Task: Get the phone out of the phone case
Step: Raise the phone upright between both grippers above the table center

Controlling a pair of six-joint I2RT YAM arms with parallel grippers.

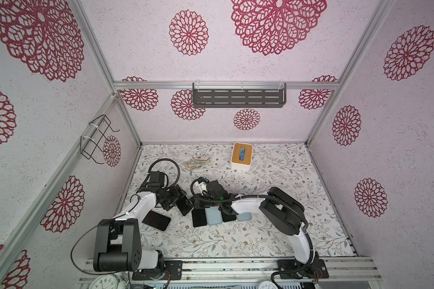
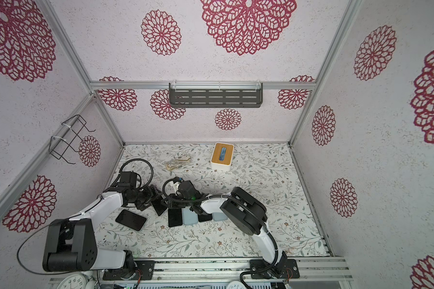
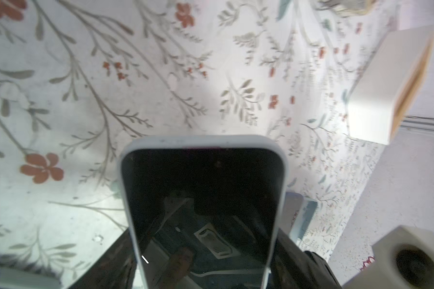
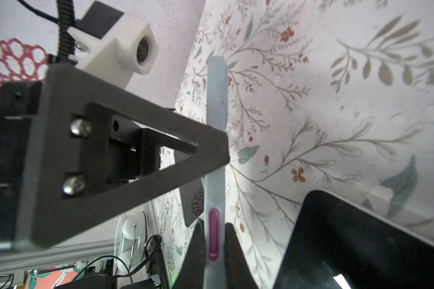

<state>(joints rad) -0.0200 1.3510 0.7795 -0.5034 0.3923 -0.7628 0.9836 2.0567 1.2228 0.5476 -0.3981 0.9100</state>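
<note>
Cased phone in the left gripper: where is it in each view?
Top view: cased phone left of centre, dark, tilted.
Top view: same spot, left of centre.
Left wrist: lower centre, screen facing camera.
Right wrist: centre, edge-on, purple button.
Landmark: tissue box, both top views and left wrist.

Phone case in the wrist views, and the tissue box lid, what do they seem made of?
The phone case looks like silicone or soft plastic: pale blue-grey, matte, rounded corners, no glare. The tissue box lid looks like wood or bamboo: tan, unglossy; grain too small to tell.
</note>
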